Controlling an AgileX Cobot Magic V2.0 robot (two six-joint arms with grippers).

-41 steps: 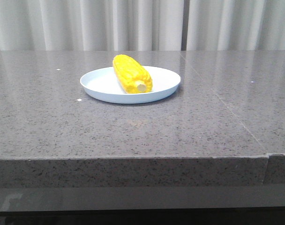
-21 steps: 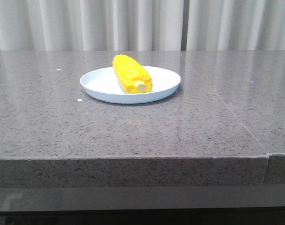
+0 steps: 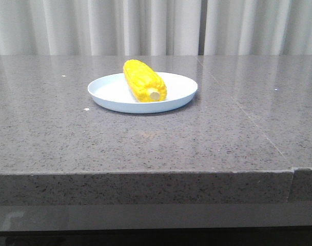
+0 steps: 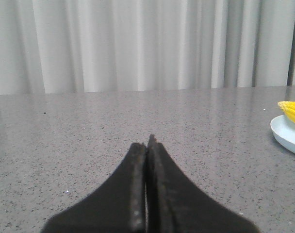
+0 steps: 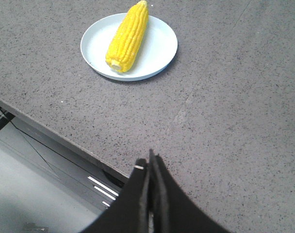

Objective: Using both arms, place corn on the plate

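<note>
The yellow corn point(image 3: 144, 80) lies on the pale blue-white plate point(image 3: 110, 92) on the grey stone table, its pale stub end toward the camera. It also shows in the right wrist view point(image 5: 128, 36) on the plate point(image 5: 159, 48), and its tip shows in the left wrist view point(image 4: 293, 110) with the plate's rim point(image 4: 286, 138). My left gripper point(image 4: 147, 144) is shut and empty, high over the table, well apart from the plate. My right gripper point(image 5: 148, 164) is shut and empty above the table's front edge. Neither gripper shows in the front view.
The grey speckled table point(image 3: 156, 143) ends in a front edge with a seam at the right point(image 3: 292, 174). White curtains point(image 3: 156, 25) hang behind it. Below the table edge, a grey floor and cabinet show in the right wrist view point(image 5: 36, 170).
</note>
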